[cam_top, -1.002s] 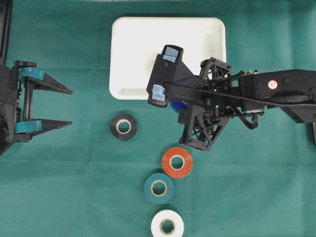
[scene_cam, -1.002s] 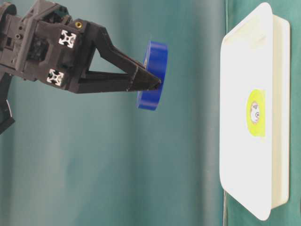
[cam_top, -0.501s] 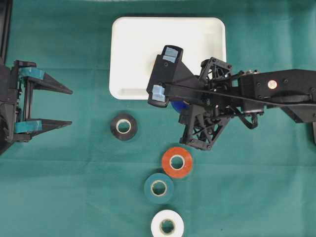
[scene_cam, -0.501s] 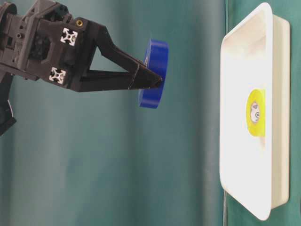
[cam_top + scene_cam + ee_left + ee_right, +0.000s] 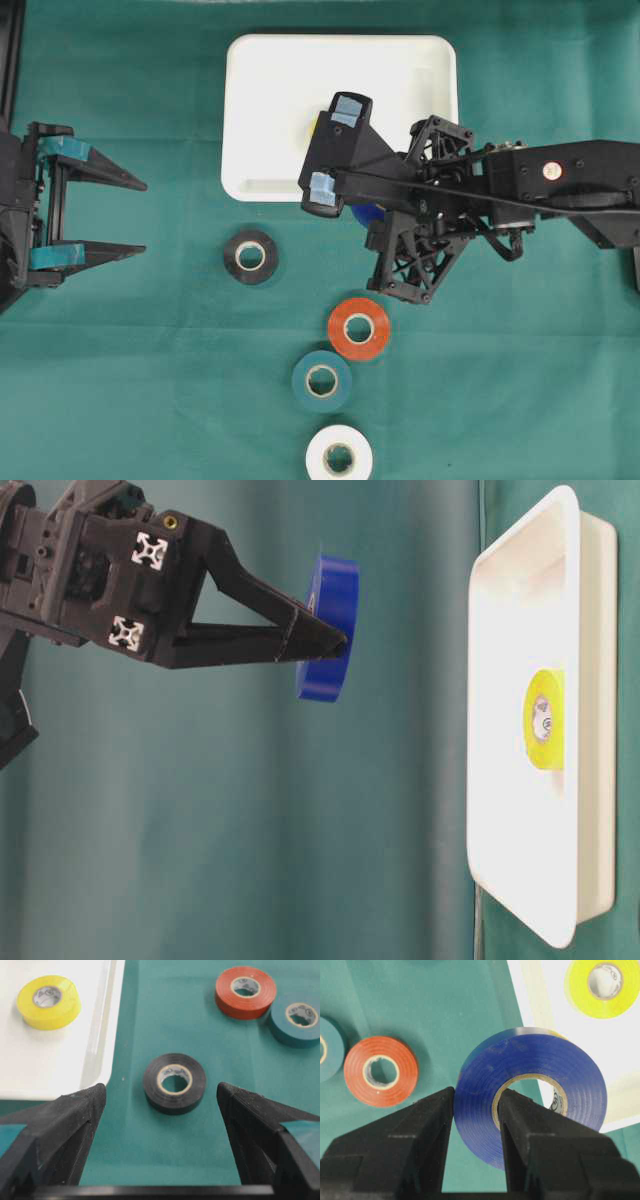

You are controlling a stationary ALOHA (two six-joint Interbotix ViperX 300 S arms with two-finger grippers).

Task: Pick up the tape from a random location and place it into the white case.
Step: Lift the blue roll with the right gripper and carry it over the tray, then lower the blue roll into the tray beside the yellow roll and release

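Note:
My right gripper (image 5: 476, 1105) is shut on a blue tape roll (image 5: 545, 1065), one finger through its hole and one on its outer face. The roll hangs above the green cloth just short of the near rim of the white case (image 5: 280, 90). From table level the blue tape roll (image 5: 330, 630) is clearly off the cloth, apart from the white case (image 5: 520, 810). A yellow tape roll (image 5: 48, 1001) lies inside the case. At the far left my left gripper (image 5: 145, 216) stands open and holds nothing.
A black roll (image 5: 250, 256) lies on the cloth in front of the left gripper. An orange roll (image 5: 359, 328), a teal roll (image 5: 322, 380) and a white roll (image 5: 339, 457) lie in a row toward the front edge.
My right gripper has shifted slightly to the right with the blue roll. The left arm and the loose rolls have not moved.

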